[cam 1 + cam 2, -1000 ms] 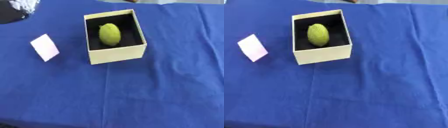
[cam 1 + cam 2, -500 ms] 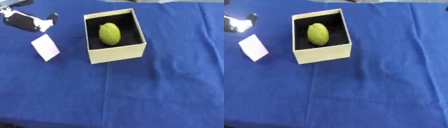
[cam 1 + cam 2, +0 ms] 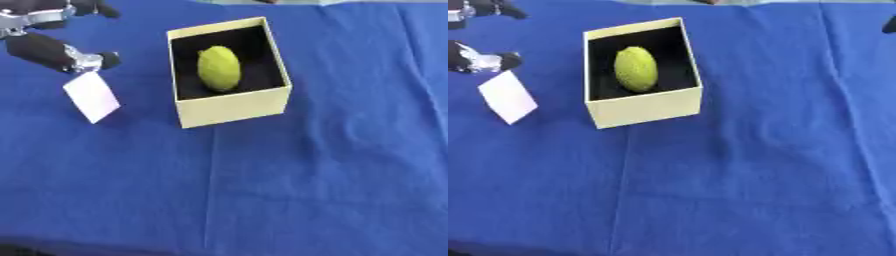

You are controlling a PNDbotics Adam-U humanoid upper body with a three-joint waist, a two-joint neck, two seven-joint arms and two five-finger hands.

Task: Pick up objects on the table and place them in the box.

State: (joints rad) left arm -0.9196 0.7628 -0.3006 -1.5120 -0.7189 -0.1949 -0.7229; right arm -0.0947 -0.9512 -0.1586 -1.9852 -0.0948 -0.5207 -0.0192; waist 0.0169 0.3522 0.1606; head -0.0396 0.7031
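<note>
Nearest to us the surface (image 3: 289,200) lies under a blue cloth, creased here and there, with nothing standing on this near stretch; further out, left of centre, we see a pale pink block (image 3: 91,97), a thick piece tilted with one corner toward us, lying on the cloth well to the left of the box (image 3: 234,107) and apart from it; the box is cream on the outside and black inside, open at the top, set slightly askew on the cloth; inside it, on the black floor, lies a yellow-green oval object (image 3: 219,68) with a finely pebbled skin, its long axis running away from us, with black floor showing on both sides of it; just beyond the far corner of the block we find the left hand (image 3: 54,50), black with silver joints, coming in from the upper left; one finger ends right at the block's far edge, though we cannot tell whether it touches; another finger (image 3: 94,7) reaches out further back, near the top edge; the fingers are spread apart and have hold of nothing; at the far right edge of the right eye view a small dark shape (image 3: 890,24) shows, too little of it for us to say what it is.
</note>
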